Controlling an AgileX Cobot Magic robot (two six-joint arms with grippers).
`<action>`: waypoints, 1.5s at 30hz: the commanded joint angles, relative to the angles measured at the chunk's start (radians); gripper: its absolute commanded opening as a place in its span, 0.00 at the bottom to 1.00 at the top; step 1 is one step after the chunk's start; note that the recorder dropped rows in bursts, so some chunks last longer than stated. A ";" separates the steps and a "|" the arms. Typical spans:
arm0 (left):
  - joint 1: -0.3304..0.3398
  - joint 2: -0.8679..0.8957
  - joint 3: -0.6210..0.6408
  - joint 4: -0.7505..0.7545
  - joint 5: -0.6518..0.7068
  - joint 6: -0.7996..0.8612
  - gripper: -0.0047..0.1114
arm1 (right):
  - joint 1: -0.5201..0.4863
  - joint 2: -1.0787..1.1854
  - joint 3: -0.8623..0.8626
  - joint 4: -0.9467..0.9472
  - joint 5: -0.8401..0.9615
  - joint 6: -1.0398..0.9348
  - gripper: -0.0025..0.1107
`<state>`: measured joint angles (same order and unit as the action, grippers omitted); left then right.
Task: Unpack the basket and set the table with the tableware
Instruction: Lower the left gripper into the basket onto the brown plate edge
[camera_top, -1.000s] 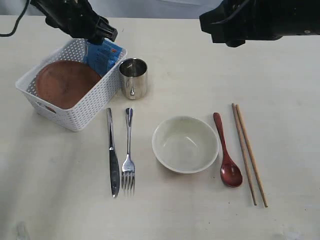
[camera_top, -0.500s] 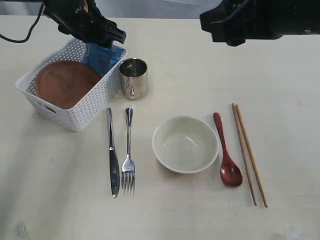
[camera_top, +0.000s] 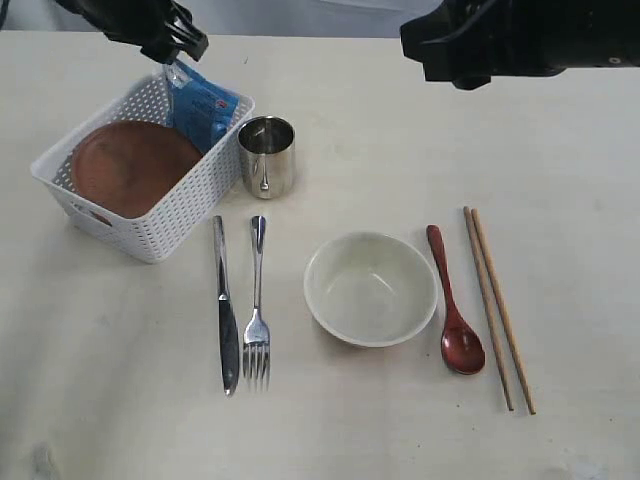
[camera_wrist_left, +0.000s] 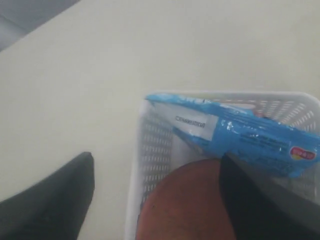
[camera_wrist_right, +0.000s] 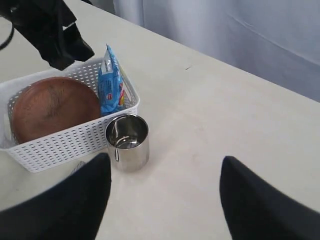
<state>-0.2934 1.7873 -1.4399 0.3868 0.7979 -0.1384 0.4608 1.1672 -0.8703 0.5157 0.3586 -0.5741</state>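
The table (camera_top: 560, 150) is nearly set, and none of the laid pieces has moved in the last second. The only change is at the basket (camera_top: 170, 225), which stands at the far left with the reddish-brown plate (camera_top: 130, 165) lying tilted inside it, the one piece of tableware not yet unpacked. The cream bowl (camera_top: 370, 290) sits in the middle of the setting and the steel cup (camera_top: 266, 155) stands just beside the basket's right wall. The chopsticks (camera_top: 497, 305) lie furthest right, the knife (camera_top: 226, 310) and fork (camera_top: 257, 310) lie side by side left of the bowl, and the red spoon (camera_top: 455, 310) lies between bowl and chopsticks. The blue snack packet (camera_top: 203, 108) now leans a little more upright in the basket's far right corner. The left gripper (camera_top: 180, 42), which a second ago hung low over that corner, has drawn back toward the table's far edge, just above the packet's top. Its jaws stand wide apart with nothing between them. The right gripper (camera_wrist_right: 165, 172) waits high over the far right, also spread wide and empty. The retreat probably means the left arm is repositioning, and it has to come back for the plate.
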 joint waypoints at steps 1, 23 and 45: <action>0.002 -0.019 -0.025 0.008 0.146 0.125 0.61 | -0.006 -0.006 -0.001 -0.005 -0.011 -0.006 0.55; 0.002 -0.019 0.090 -0.145 0.423 -0.405 0.59 | -0.006 -0.006 -0.001 -0.005 -0.015 -0.025 0.55; 0.005 -0.019 0.176 -0.064 0.212 -0.572 0.67 | -0.006 -0.006 -0.001 -0.001 -0.009 -0.023 0.55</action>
<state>-0.2910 1.7769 -1.2701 0.3016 1.0157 -0.6983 0.4608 1.1672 -0.8703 0.5157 0.3497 -0.5941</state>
